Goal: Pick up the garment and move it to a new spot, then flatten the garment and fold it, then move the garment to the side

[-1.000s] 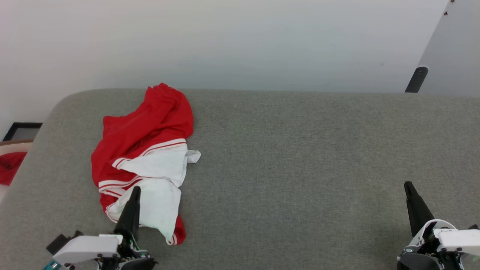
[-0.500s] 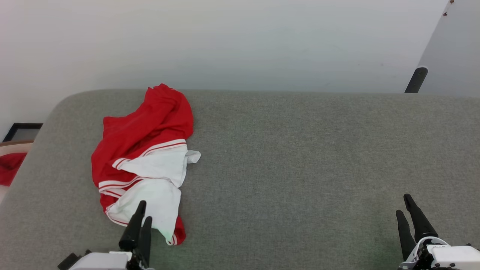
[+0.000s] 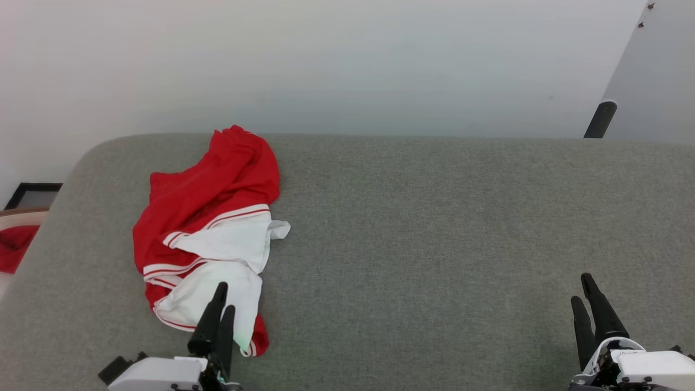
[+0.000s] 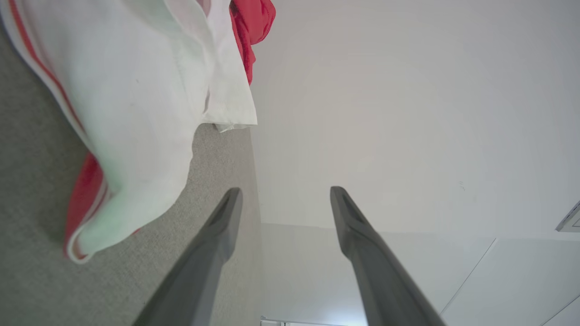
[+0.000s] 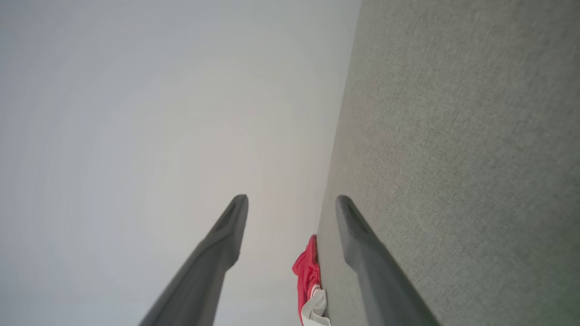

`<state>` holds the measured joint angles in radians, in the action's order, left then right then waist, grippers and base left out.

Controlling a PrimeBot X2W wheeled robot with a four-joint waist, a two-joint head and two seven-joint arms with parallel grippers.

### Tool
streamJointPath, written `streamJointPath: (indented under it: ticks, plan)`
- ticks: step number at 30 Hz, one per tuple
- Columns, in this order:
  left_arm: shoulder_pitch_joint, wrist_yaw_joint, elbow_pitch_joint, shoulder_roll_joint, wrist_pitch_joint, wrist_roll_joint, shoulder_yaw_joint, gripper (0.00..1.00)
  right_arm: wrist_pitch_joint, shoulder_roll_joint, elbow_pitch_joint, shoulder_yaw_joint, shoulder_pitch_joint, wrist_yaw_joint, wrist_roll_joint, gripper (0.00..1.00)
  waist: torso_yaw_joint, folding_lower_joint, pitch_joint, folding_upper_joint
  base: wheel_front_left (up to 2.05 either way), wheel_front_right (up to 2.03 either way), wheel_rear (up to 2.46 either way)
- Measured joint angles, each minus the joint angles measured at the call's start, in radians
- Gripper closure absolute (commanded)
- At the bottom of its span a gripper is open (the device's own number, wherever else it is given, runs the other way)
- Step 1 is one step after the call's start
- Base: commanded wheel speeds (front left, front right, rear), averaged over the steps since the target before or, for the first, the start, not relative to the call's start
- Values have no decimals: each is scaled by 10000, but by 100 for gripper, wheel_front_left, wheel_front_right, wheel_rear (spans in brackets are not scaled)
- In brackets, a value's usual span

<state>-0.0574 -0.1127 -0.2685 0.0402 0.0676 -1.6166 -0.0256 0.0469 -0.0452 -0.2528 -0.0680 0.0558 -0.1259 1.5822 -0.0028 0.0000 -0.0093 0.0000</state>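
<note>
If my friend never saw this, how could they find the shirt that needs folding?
Find the big grey padded surface. On its left part, just past the left gripper, lies a crumpled garment. It is bright red with white sleeves and red-white striped trim, unlike the plain red cloth scrap lying off the surface's left edge.

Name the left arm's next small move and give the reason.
Probably ease the left gripper forward and down onto the white sleeve of the garment. Its fingers stand open with nothing between them, the crumpled garment lies on the grey surface just ahead, and the right gripper is far off to the right.
</note>
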Motion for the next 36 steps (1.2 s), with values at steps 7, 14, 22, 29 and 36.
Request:
streamJointPath:
  ticks: [7,14,22,29,36]
  plan:
    - [-45,65,81,58,-244,71,301,0,-290,-42,128,167,-5,0,-355,0,-12,0,-59,0,0,0,0]
    - [-117,73,119,238,-558,443,644,0,-614,-107,203,309,-42,0,-878,0,-22,0,-130,0,0,0,0]
    - [-253,360,59,560,-1175,1572,1124,0,-1007,-240,222,435,-62,-2,-2339,0,-21,0,-224,0,0,0,0]
    - [-373,738,13,744,-1484,3170,1402,0,-1252,-221,257,422,-81,-2,-3710,0,-15,1,-293,0,0,0,0]
    - [-400,1166,194,769,-1695,5599,1386,0,-1465,-165,428,380,-84,-2,-5379,0,-20,0,-332,0,0,0,0]
